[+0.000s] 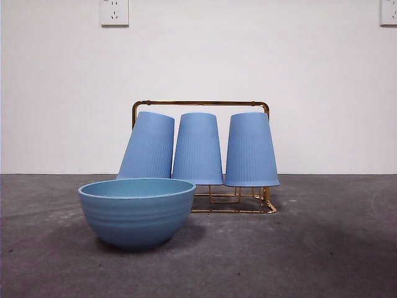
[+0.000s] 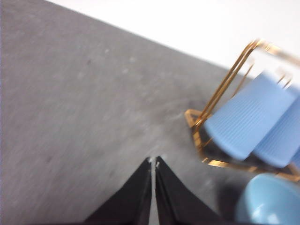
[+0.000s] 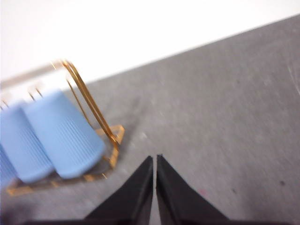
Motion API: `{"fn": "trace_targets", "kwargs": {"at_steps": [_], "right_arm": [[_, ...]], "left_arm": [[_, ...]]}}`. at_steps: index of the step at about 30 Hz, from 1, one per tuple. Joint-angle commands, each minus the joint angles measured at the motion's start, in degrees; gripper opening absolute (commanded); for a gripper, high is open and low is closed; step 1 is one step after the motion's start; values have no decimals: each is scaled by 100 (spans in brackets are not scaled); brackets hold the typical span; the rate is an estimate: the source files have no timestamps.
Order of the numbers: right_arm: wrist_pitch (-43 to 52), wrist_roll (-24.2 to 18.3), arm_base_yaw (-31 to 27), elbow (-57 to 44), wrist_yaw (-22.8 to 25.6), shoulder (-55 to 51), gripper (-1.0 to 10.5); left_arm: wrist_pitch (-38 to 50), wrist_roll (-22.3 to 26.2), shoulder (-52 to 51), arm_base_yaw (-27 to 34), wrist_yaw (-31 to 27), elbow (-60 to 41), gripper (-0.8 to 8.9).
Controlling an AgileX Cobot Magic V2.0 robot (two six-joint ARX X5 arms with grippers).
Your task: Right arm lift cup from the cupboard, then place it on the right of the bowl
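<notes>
Three light-blue ribbed cups upside down on the gold wire cupboard, wide mouths down, narrow bases up, long axes roughly vertical. Left cup leaning, base tipped toward the middle cup; middle cup and right cup close to upright. Lower edge of the left cup hidden behind the bowl, which stands in front of the rack, toward its left end, on the grey table. Pegs inside the cups hidden; only short wire loops visible beneath the middle and right rims. Rack's top bar just above the cup bases.

No arm visible in the front view. Right gripper over bare table beside the rack's end, apart from the nearest cup, jaws pressed together with a thin slit between the tips, holding nothing. Left gripper likewise closed tip to tip, empty, over bare table near the rack's other end and the bowl's rim. Both wrist views blurred, cups cut off at the picture edges
</notes>
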Motion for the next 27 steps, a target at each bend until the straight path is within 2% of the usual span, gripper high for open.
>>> {"fn": "trace_targets", "kwargs": {"at_steps": [1,6,10,18,23,27], "right_arm": [[-173,420,37,422,-28,168,13],[-881,422,63,1351,-446,813,13],[-1458,142,68,2059,-994,1458,13],[-2350,-1058,74,3272,-2465,2758,13],[-2702,-1707,249,3880,-2728,3305,13],[-2758,-2046,470,4131,-2903,3480,13]], "left_arm": [[94,-238,332,-79,33,522,12],[-129,-122,1316,-179,433,1537,12],[-442,129,2107,-286,887,2345,12],[-922,476,3287,-656,1860,3731,12],[-1534,909,3869,-855,2605,4413,12],[-1646,1196,4070,-1016,2927,4522,12]]}}
